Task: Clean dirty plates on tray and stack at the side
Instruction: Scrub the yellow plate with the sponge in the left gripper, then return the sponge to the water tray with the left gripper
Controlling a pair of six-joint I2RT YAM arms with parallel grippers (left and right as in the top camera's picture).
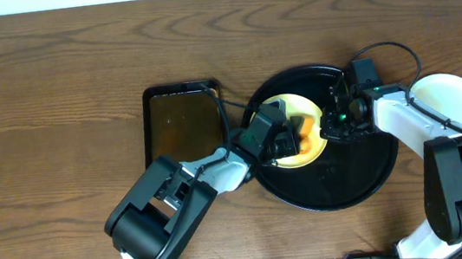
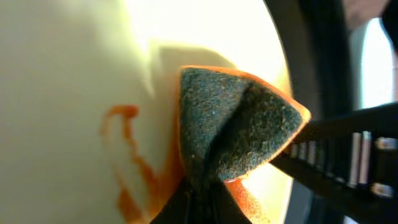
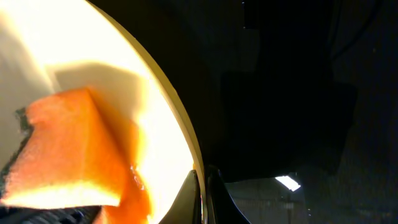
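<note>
Left wrist view shows the left pincer point(image 2: 199, 193) squeezed shut on a sponge point(image 2: 236, 124). The sponge is folded, with its rough green side facing the camera. It presses on the yellow plate point(image 2: 62, 62). An orange sauce smear point(image 2: 127, 162) sits just beside the sponge, on its left in this view, and touches its edge. The next wipe probably has to go that way.

The right pincer point(image 3: 202, 193) is narrow and pinches the rim of the same plate to keep it from sliding. From above, it grips the plate's right edge, while the left pincer reaches in from the left and is over the middle. So the left arm is the one placed to scrub. The plate is round, so it has no long side.

The yellow plate lies in the left part of the round black tray point(image 1: 342, 182). One pale plate point(image 1: 454, 95) sits on the surface point(image 1: 51, 80), just right of the tray. I cannot tell if another plate hides under it. A small dark tray point(image 1: 182, 122) lies just left of the round one.

Count: two plates seen, one sponge, two trays, two arms.
</note>
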